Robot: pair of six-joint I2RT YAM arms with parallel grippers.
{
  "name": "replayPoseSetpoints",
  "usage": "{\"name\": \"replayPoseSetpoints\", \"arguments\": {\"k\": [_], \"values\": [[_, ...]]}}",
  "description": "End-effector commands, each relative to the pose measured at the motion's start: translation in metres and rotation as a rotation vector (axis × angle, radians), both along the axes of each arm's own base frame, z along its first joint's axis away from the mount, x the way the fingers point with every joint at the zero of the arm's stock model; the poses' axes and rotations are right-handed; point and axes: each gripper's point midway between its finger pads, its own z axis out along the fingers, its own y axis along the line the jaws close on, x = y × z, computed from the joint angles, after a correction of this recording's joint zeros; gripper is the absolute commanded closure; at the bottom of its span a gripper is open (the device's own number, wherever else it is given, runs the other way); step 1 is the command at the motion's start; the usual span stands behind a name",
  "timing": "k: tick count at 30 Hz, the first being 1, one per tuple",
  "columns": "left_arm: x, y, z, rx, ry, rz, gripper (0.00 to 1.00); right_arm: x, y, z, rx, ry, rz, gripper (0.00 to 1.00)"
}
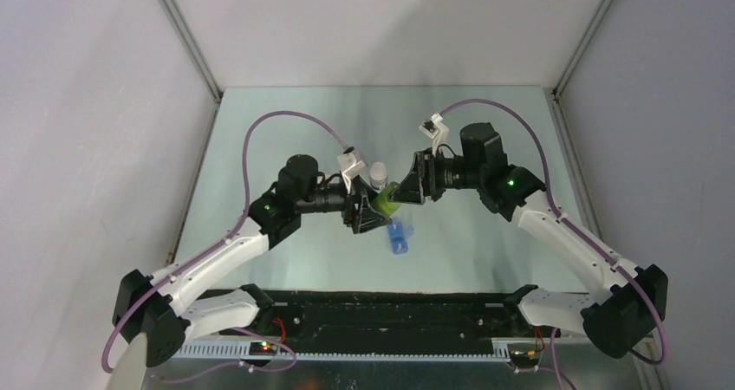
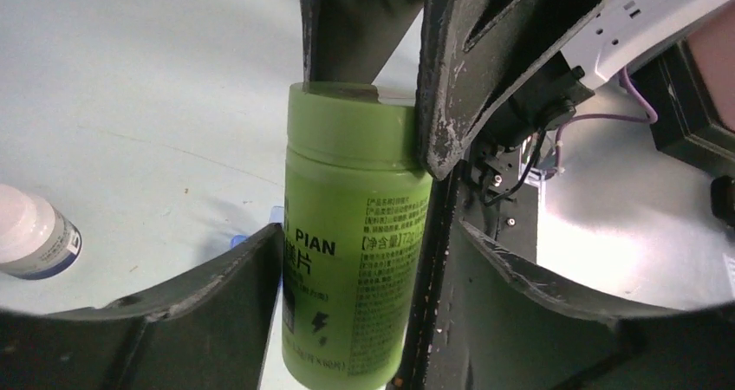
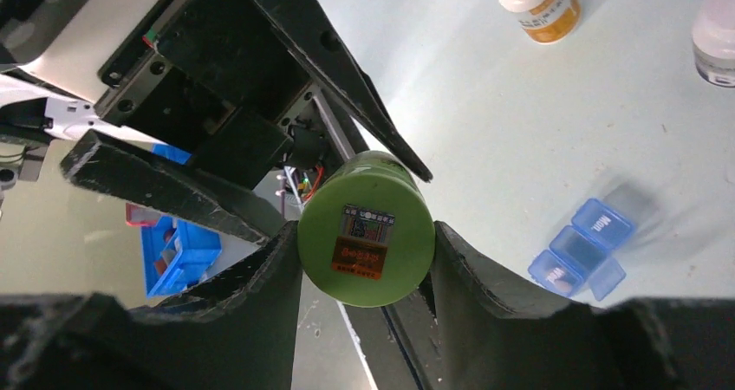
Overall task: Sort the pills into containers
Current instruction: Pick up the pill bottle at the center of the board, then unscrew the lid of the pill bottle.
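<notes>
A green round bottle [image 1: 386, 198] hangs in the air between my two arms at mid-table. My right gripper [image 3: 366, 232] is shut on its cap end, both fingers pressed against the green rim [image 3: 364, 238]. My left gripper [image 2: 368, 234] straddles the bottle's labelled body [image 2: 355, 260]. Its left finger [image 2: 217, 303] lies against the bottle, while its right finger [image 2: 537, 295] stands apart from it. The translucent blue pill box with the containers [image 1: 400, 237] lies on the table just below the bottle, and in the right wrist view the pill box [image 3: 582, 250] has a lid open. The pills are out of view.
A white bottle [image 1: 379, 175] stands just behind the grippers; the left wrist view shows this white bottle [image 2: 35, 234] too. An amber bottle with a white cap [image 3: 537, 0] stands farther left. Blue bins [image 3: 178, 251] lie beyond the table's near edge.
</notes>
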Motion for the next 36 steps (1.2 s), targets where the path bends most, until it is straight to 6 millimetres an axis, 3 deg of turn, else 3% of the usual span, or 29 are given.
{"name": "replayPoseSetpoints", "arguments": {"k": [1,6,8,9,11,12,14,17,26,28,29,31,36], "values": [[-0.005,-0.004,0.013,-0.032,-0.02,-0.057,0.34,-0.006,0.01,0.023,0.086,-0.071,0.062,0.74],[-0.008,-0.005,0.004,-0.005,0.009,-0.077,0.6,-0.006,0.009,0.022,0.088,-0.06,0.046,0.67],[-0.007,-0.006,0.004,-0.001,0.022,-0.081,0.76,-0.002,0.008,0.02,0.073,-0.055,0.008,0.62],[-0.005,-0.007,0.006,-0.002,0.021,-0.077,0.9,0.0,0.008,0.019,0.069,-0.053,-0.005,0.57],[0.001,-0.008,0.003,0.011,0.026,-0.054,0.99,0.005,0.007,0.017,0.058,-0.046,-0.053,0.46],[0.007,-0.008,0.002,0.018,0.025,-0.02,1.0,0.01,0.005,0.015,0.05,-0.041,-0.097,0.34],[0.016,-0.007,-0.001,0.029,0.029,0.033,1.0,0.017,0.004,0.01,0.032,-0.04,-0.166,0.19],[0.024,-0.007,-0.003,0.031,0.038,0.076,1.0,0.021,0.004,0.005,0.009,-0.038,-0.246,0.12],[0.036,-0.003,0.01,-0.025,0.007,0.171,1.0,0.033,0.001,-0.012,-0.037,0.033,-0.44,0.17],[0.037,-0.002,0.012,-0.036,0.0,0.183,1.0,0.034,0.002,-0.013,-0.008,0.05,-0.461,0.23],[0.037,-0.002,0.013,-0.043,-0.002,0.185,1.0,0.034,0.005,-0.003,0.036,0.036,-0.454,0.3],[0.034,-0.002,0.016,-0.064,-0.009,0.172,1.0,0.033,0.007,0.005,0.096,0.042,-0.45,0.34],[0.03,-0.001,0.018,-0.093,-0.007,0.169,1.0,0.035,0.009,0.019,0.163,0.036,-0.458,0.27]]}}
